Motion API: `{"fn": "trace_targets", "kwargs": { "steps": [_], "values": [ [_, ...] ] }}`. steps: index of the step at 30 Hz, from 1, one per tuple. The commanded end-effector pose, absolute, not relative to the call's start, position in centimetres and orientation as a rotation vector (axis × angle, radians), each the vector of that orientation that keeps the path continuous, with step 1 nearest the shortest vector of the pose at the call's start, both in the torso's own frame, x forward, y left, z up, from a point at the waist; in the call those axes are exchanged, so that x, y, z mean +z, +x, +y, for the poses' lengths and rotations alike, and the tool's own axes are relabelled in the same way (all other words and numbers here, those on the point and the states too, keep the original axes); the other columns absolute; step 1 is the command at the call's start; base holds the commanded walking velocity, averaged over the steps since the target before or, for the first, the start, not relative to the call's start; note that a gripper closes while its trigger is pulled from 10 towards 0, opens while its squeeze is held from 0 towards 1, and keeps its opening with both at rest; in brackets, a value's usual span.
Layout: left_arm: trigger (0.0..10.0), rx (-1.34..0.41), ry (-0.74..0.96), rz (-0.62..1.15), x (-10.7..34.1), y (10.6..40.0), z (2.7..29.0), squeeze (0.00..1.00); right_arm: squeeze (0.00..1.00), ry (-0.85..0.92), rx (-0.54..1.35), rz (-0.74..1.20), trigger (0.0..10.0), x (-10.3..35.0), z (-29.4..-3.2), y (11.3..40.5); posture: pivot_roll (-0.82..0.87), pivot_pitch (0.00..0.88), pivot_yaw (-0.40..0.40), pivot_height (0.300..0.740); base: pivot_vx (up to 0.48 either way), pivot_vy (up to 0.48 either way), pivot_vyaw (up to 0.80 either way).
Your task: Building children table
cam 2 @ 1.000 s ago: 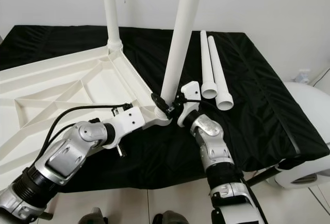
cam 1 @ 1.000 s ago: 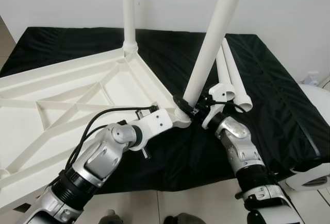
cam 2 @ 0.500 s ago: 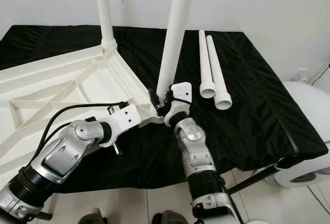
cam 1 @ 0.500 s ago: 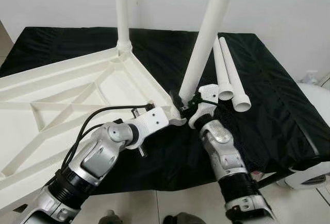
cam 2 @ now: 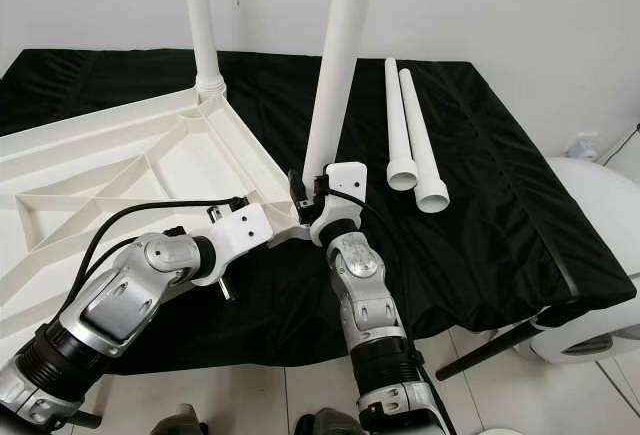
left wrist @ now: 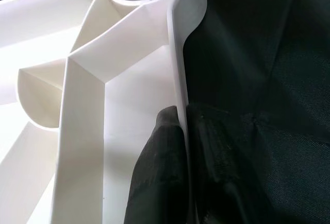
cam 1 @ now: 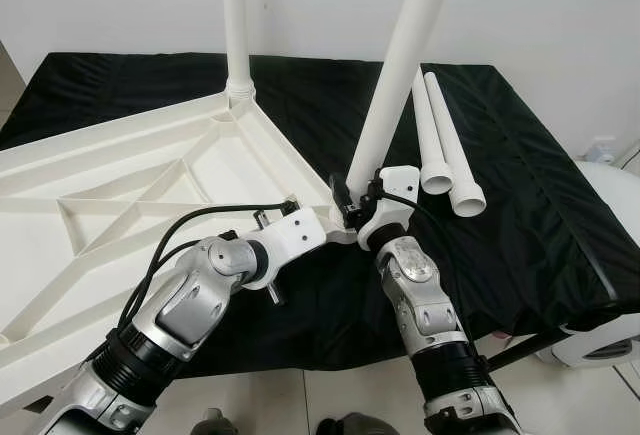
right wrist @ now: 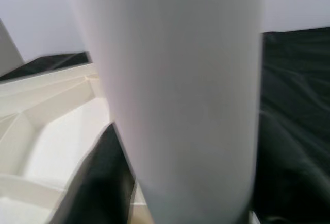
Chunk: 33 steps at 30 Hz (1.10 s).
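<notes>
My right pincer (cam 1: 345,207) clamps leg 2 (cam 1: 400,65), now steeper over the tabletop's (cam 1: 130,185) near-right corner socket; left pincer (left wrist: 178,147) pinches that rim. 2 spare legs (cam 1: 445,150) lie right, on the black cloth.

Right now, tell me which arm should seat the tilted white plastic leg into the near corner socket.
Right. The right gripper already grips the tilted white plastic leg near its base, at the corner. The left gripper pinches the white plastic tabletop's rim, steadying it.
</notes>
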<state>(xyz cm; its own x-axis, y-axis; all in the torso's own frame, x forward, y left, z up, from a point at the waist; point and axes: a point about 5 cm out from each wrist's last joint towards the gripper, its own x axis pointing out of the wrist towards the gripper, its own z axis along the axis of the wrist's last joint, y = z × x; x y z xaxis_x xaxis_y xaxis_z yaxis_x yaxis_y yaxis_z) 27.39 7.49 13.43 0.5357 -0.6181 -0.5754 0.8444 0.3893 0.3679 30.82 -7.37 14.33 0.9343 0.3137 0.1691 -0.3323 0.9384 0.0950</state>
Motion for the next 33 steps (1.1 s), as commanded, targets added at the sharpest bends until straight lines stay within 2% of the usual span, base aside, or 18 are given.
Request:
{"fn": "trace_targets", "kwargs": {
  "steps": [1, 14, 15, 16, 33],
  "values": [
    [10.0, -0.969, 0.719, 0.348, 13.4, 27.0, 6.7, 0.0, 1.0, 0.155, 0.393, -0.177, 10.0, 15.1, -5.9, 30.4, 0.05, 0.0, -0.076, 0.74, 0.0, 0.0, 0.0],
    [10.0, -0.974, 0.721, 0.349, 13.3, 26.9, 6.6, 0.0, 1.0, 0.127, 0.397, -0.181, 10.0, 15.1, -7.5, 30.3, 0.05, 0.0, -0.081, 0.74, 0.0, 0.0, 0.0],
    [10.0, -0.975, 0.721, 0.349, 13.3, 26.9, 6.6, 0.0, 0.81, 0.106, 0.414, -0.174, 10.0, 15.0, -8.0, 30.4, 0.05, 0.0, -0.084, 0.74, 0.0, 0.0, 0.0],
    [10.0, -0.975, 0.721, 0.348, 13.2, 26.9, 6.6, 0.0, 0.0, 0.087, 0.448, -0.17, 10.0, 14.9, -8.3, 30.4, 0.05, 0.0, -0.085, 0.74, 0.0, 0.0, 0.0],
    [10.0, -0.986, 0.725, 0.341, 13.2, 26.9, 6.4, 0.0, 0.0, -0.05, 0.786, -0.099, 10.0, 13.9, -12.9, 31.0, 0.04, 0.0, -0.081, 0.74, 0.0, 0.0, 0.0]
  ]
}}
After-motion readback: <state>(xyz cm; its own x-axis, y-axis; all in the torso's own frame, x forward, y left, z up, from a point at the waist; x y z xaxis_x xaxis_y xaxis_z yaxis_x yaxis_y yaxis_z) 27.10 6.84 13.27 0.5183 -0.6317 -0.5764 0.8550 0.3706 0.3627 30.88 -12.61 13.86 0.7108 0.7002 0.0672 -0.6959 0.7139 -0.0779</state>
